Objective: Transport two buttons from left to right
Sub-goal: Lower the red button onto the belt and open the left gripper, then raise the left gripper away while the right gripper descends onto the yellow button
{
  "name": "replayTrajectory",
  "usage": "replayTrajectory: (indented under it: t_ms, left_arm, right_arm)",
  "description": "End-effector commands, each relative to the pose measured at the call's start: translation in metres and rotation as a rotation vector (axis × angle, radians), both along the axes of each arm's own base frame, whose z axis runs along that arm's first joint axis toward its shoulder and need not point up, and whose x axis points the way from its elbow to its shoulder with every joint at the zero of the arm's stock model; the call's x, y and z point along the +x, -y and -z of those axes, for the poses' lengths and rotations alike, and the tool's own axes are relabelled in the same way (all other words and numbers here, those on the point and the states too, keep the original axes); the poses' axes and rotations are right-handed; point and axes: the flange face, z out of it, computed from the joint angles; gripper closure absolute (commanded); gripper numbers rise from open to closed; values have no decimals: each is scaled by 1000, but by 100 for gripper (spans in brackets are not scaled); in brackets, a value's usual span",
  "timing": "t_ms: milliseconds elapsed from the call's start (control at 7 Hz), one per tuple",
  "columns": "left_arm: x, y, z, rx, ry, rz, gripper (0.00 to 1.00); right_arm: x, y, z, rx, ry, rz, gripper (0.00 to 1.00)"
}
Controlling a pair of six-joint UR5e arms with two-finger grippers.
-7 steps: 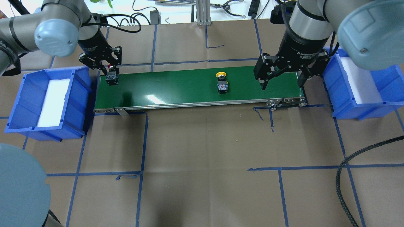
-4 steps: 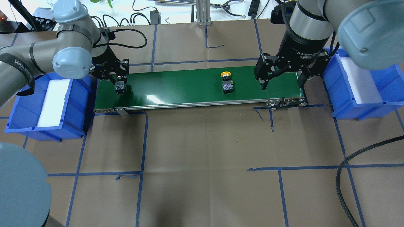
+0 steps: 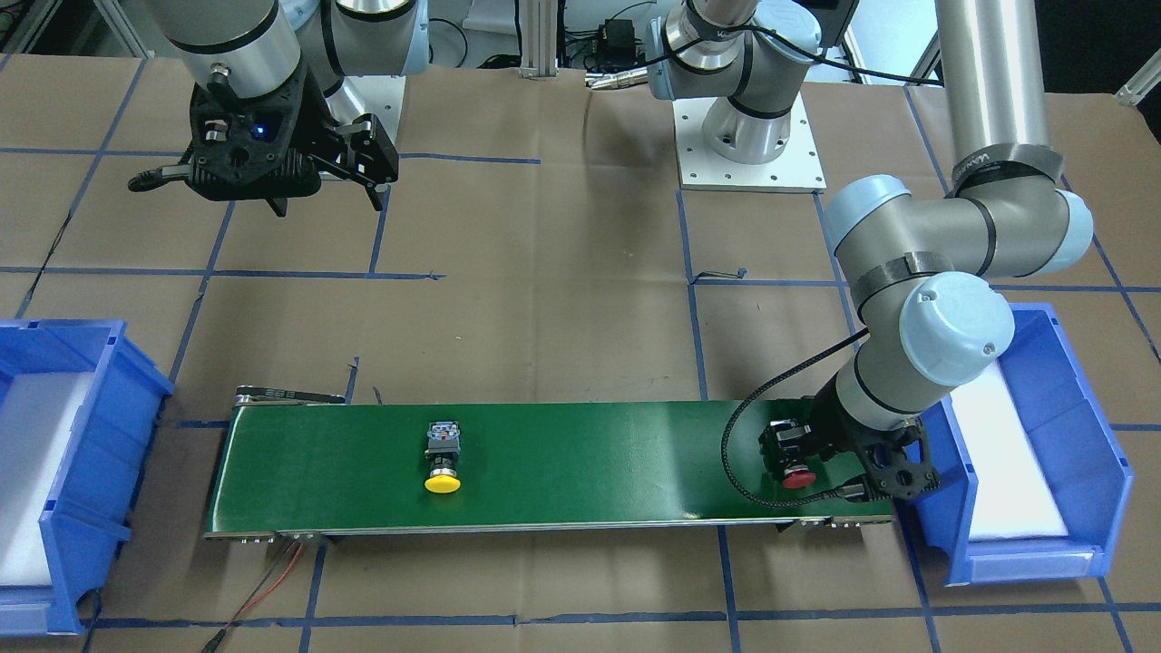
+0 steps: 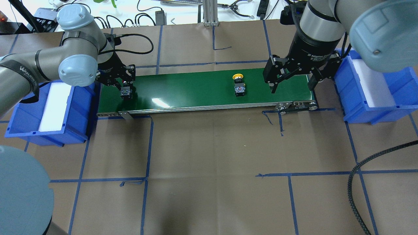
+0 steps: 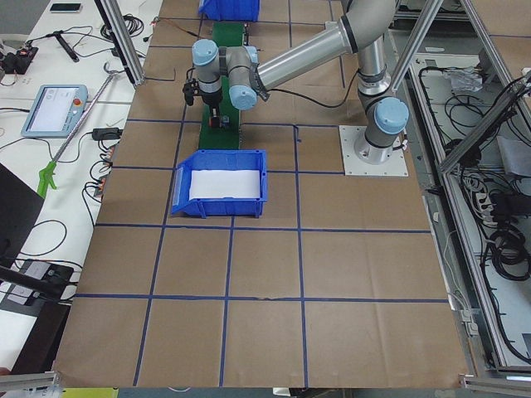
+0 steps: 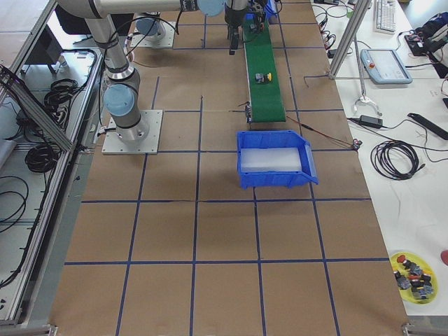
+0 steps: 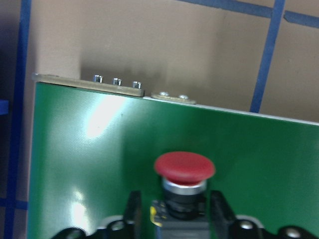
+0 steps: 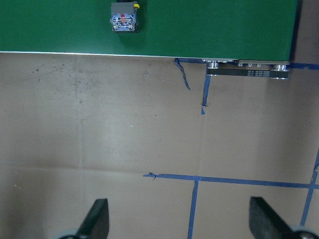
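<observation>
The red-capped button (image 7: 184,172) lies on its side at the left end of the green conveyor belt (image 4: 189,88). My left gripper (image 4: 125,88) is opening around its grey body, one finger at each flank (image 3: 796,472). The yellow-capped button (image 4: 239,86) lies free on the belt, right of the middle, cap towards the far side; it also shows as the yellow-capped button (image 3: 443,462). My right gripper (image 4: 291,85) hangs open and empty above the table on the near side of the belt's right end, to the right of the yellow button (image 8: 124,17).
A blue bin (image 4: 19,111) with a white liner stands off the belt's left end. A second blue bin (image 4: 392,81) stands off the right end. Brown paper with blue tape lines covers the table. A black cable (image 4: 356,176) lies at the front right.
My left gripper has moved down with the red button, onto the belt's left end. The yellow button has travelled right along the belt. The right gripper has stayed put.
</observation>
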Motion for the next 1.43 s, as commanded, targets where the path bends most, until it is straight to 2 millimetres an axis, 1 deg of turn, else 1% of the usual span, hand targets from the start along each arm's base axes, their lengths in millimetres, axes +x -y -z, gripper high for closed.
replayTrajectory:
  t_ms: [0, 143, 286, 429, 571, 714, 857, 1000, 1143, 1286]
  left_arm:
    - [0, 3, -22, -33, 6, 3, 0]
    - [-1, 1, -48, -48, 10, 6, 0]
    - [-4, -11, -80, -36, 9, 8, 0]
    - [-7, -30, -106, -11, 5, 9, 0]
    - [-28, -51, -132, -2, 11, 39, 0]
    - [-59, -80, -160, 17, 17, 61, 0]
    - [-64, -105, -178, 9, 11, 67, 0]
    - [-63, -122, -185, 19, 12, 81, 0]
    - [-57, -124, -184, 23, 10, 116, 0]
    - [-55, -126, -185, 29, 8, 123, 0]
  right_arm:
    - [1, 1, 1, -3, 0, -1, 0]
    - [2, 2, 3, 0, 0, -3, 0]
    - [2, 13, 7, -35, 2, -4, 0]
    - [4, 39, 30, -55, 5, -7, 0]
    - [5, 64, 48, -64, 10, -9, 0]
    - [-13, 89, 70, -67, 5, 24, 0]
    - [-34, 104, 83, -61, 19, 80, 0]
    - [-47, 111, 87, -70, 11, 100, 0]
    - [-56, 130, 93, -118, 6, 110, 0]
    - [-57, 150, 108, -133, 8, 114, 0]
